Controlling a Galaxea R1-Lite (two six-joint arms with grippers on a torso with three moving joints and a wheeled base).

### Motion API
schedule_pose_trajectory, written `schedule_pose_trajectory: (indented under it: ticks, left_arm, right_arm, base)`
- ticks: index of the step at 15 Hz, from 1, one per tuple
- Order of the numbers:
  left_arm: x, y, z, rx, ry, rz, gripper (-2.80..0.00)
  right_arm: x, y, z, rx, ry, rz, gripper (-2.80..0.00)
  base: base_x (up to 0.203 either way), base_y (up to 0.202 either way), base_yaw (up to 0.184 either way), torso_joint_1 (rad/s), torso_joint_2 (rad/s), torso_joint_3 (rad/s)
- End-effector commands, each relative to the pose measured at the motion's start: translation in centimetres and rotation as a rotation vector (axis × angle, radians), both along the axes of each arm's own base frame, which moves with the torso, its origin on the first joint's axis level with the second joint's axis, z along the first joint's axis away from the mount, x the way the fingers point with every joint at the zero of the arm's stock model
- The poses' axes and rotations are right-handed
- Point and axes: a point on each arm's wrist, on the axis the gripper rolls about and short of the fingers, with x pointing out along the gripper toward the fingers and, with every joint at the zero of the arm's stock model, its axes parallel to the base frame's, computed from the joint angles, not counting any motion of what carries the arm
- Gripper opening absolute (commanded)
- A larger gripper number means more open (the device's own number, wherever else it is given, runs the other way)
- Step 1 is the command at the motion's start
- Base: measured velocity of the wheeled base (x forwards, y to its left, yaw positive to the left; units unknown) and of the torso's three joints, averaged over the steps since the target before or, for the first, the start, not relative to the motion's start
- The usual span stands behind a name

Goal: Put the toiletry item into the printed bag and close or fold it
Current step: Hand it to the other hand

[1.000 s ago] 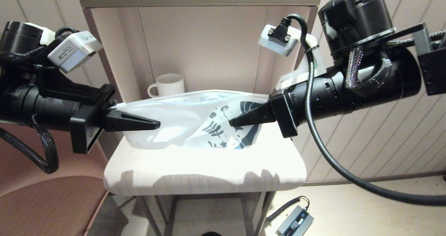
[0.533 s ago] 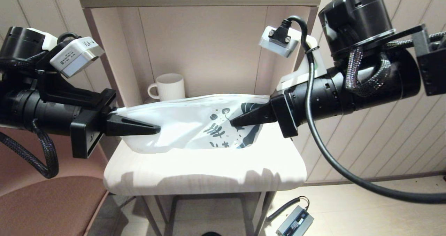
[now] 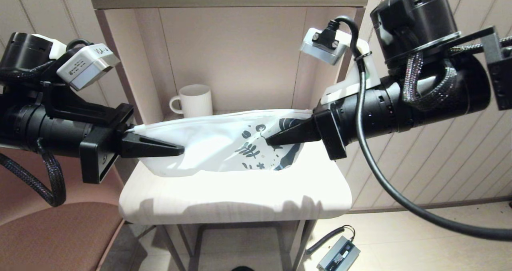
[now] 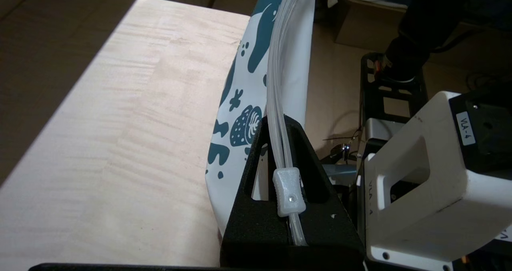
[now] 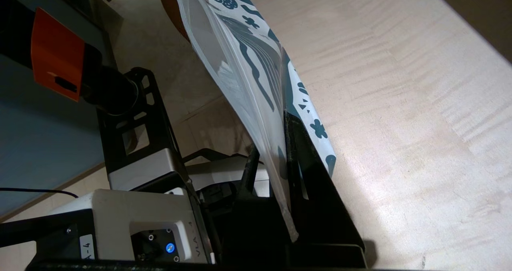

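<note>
The printed bag (image 3: 216,143) hangs stretched between my two grippers just above the pale table (image 3: 240,195), its zip edge uppermost and its blue-teal print toward the right. My left gripper (image 3: 180,146) is shut on the plain end of the printed bag (image 4: 256,63). There the zip strip and its clear slider (image 4: 289,191) run between the left gripper's (image 4: 276,119) fingers. My right gripper (image 3: 270,141) is shut on the printed end of the bag (image 5: 240,63), whose edge passes through this right gripper (image 5: 282,115). The toiletry item is not visible in any view.
A white ribbed mug (image 3: 194,100) stands at the back left of the alcove, behind the bag. My arms flank the alcove's side walls. A brown chair seat (image 3: 56,239) lies low on the left, and a power brick (image 3: 338,255) sits on the floor.
The bag's top edge has dropped a little and the pouch looks flatter and tauter. My right gripper has shifted slightly to the right; the left has barely moved.
</note>
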Motion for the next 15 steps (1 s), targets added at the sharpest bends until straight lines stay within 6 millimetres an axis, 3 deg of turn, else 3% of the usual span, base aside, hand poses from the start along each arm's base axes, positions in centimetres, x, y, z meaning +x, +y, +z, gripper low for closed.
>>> schedule_pose_trajectory:
  ticks: [1,8,9,13,15]
  left_arm:
    - [0.1,0.0,-0.1,0.000,0.005,-0.005,-2.80]
    - [-0.1,0.0,0.0,0.000,-0.001,-0.004,-2.80]
    - [-0.1,0.0,0.0,-0.001,-0.003,-0.004,-2.80]
    - [0.0,0.0,-0.2,0.001,0.003,-0.004,-2.80]
    - [0.1,0.0,-0.7,0.007,0.015,-0.005,-2.80]
  right_arm:
    - [-0.1,0.1,0.0,0.000,0.002,0.007,-2.80]
    - [0.0,0.2,-0.6,-0.025,-0.010,0.006,-2.80]
    - [0.0,0.2,-0.7,-0.030,-0.010,0.000,0.00]
    - [-0.2,0.0,-0.5,-0.044,-0.042,-0.005,0.00]
    - [-1.2,-0.8,0.8,-0.016,-0.080,-0.006,0.00]
  base:
    - [0.000,0.000,0.000,0.000,0.00,0.000]
    - [0.000,0.000,0.000,0.000,0.00,0.000]
    - [0.000,0.000,0.000,0.000,0.00,0.000]
    - [0.000,0.000,0.000,0.000,0.00,0.000]
    - [0.000,0.000,0.000,0.000,0.00,0.000]
